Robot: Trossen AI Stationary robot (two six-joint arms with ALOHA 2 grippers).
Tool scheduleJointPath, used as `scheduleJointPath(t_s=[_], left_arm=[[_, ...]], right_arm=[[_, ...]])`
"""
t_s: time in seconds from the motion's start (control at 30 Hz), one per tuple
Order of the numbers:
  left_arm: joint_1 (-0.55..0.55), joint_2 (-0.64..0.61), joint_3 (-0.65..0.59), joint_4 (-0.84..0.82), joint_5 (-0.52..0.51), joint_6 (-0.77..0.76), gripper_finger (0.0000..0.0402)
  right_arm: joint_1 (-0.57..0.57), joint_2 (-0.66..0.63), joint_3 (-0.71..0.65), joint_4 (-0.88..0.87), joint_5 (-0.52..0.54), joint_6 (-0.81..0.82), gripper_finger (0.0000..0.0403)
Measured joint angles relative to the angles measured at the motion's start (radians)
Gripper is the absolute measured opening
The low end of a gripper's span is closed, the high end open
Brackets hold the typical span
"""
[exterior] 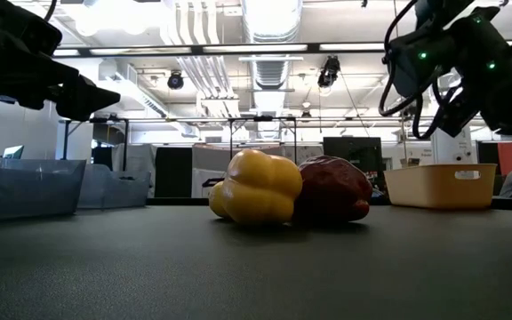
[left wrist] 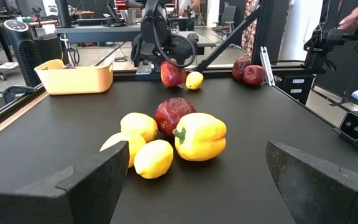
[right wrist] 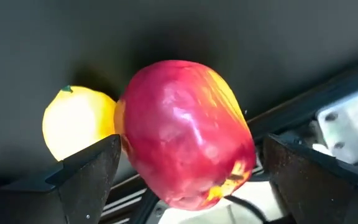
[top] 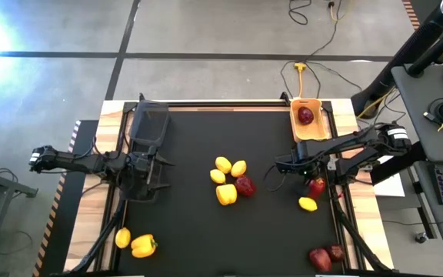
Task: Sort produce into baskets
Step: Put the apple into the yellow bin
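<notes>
My right gripper (top: 314,181) hangs over the table's right side, shut on a red apple (right wrist: 185,130), with a lemon (right wrist: 76,121) on the table beside it. My left gripper (left wrist: 197,186) is open and empty at the table's left, by the near end of the black mesh basket (top: 148,127). The yellow-orange basket (top: 310,119) at the far right holds one dark red fruit (top: 305,115). In the middle lie three lemons (top: 223,164), a yellow pepper (top: 226,194) and a dark red pepper (top: 244,185). My right gripper pinches the red apple by two opposite sides (right wrist: 129,149) between its two fingers. The fingers come from above, pointing down. The apple sits tilted in the hold, right beside the lemon on the table.
A lemon (top: 122,238) and a yellow pepper (top: 144,245) lie at the near left corner. Two reddish fruits (top: 325,257) lie at the near right corner. A metal rail (top: 338,208) runs along the table's right edge, close to my right gripper.
</notes>
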Motion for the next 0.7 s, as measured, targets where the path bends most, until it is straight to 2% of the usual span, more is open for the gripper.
scheduleJointPath(t_s=[0.4,0.7], left_arm=[[0.0,0.0,0.0,0.0,0.0,0.0,0.0359],[0.0,0.0,0.0,0.0,0.0,0.0,0.0359]], right_arm=[[0.02,0.001,-0.025,0.026,-0.077,-0.084,0.0384],[0.02,0.001,-0.074,0.138,-0.137,-0.017,0.0384]])
